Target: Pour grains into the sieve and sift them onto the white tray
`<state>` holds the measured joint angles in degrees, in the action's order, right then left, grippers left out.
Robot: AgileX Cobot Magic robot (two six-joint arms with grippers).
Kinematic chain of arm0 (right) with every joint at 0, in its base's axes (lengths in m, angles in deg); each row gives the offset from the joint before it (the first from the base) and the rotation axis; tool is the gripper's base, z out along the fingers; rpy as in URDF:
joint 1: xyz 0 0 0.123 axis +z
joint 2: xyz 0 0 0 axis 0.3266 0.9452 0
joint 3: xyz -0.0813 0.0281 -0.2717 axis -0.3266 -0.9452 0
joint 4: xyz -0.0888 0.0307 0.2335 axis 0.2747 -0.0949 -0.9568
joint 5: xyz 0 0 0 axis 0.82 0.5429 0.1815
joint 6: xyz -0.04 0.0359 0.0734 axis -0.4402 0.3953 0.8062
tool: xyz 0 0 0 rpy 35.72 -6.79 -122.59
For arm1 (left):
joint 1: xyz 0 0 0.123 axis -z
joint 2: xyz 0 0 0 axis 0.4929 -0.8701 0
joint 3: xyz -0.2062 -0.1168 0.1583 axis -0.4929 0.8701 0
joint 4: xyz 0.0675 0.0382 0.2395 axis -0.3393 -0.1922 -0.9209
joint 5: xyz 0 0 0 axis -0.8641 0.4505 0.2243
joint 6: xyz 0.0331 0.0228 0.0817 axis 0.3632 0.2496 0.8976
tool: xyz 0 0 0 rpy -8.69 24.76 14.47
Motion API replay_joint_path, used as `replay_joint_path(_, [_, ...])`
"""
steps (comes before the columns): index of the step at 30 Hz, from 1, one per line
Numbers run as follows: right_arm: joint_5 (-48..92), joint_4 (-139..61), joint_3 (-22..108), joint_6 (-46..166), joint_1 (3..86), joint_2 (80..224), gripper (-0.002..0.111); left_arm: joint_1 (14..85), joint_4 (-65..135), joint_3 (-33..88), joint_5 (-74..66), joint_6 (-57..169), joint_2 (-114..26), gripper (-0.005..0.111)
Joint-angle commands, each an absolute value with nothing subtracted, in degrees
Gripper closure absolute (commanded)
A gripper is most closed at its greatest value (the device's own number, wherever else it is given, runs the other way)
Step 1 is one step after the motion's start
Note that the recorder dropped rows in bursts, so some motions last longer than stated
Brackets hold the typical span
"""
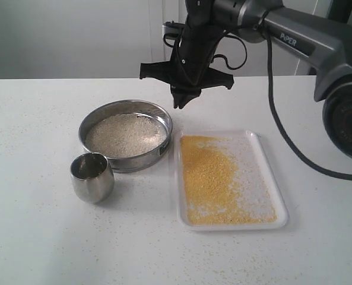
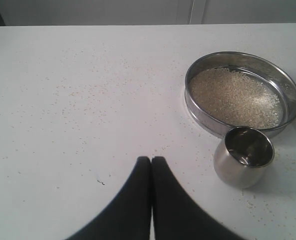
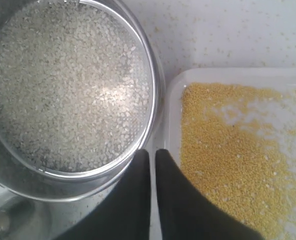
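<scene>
The sieve point(image 1: 135, 162) stands on the table, left of the white tray point(image 1: 257, 173), and holds coarse pale grains point(image 1: 125, 135). Fine golden-yellow grains point(image 1: 208, 178) cover the tray's left and middle, mixed with a few pale bits. My right gripper point(image 1: 181, 104) hangs shut and holding nothing above the gap between sieve and tray. In the right wrist view its tips point(image 3: 152, 151) sit over the sieve rim point(image 3: 155, 100) and the tray rim point(image 3: 173, 100). My left gripper point(image 2: 151, 159) is shut and empty over bare table, away from the sieve point(image 2: 200, 112).
A small steel cup point(image 1: 92, 176) stands upright just in front of the sieve, nearly touching it; its inside looks shiny with no grains showing point(image 2: 247, 147). Stray grains speckle the white table. A black cable hangs from the right arm, behind and right of the tray.
</scene>
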<state>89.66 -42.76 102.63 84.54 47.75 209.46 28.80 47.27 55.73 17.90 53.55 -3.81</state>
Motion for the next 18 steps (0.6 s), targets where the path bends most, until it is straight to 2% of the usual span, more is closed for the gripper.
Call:
replay_joint_path(1, [91.6,-42.0,102.9,82.8,47.3,208.2,0.108,28.7,47.5,56.0,18.0,53.6,-3.3,0.107])
replay_joint_path(13, [91.6,-43.3,102.5,74.7,43.6,205.5,0.108,28.7,47.5,56.0,18.0,53.6,-3.3,0.107])
replay_joint_path(18, [91.6,-43.5,97.8,73.7,40.2,202.4,0.108,28.7,47.5,56.0,18.0,53.6,-3.3,0.107])
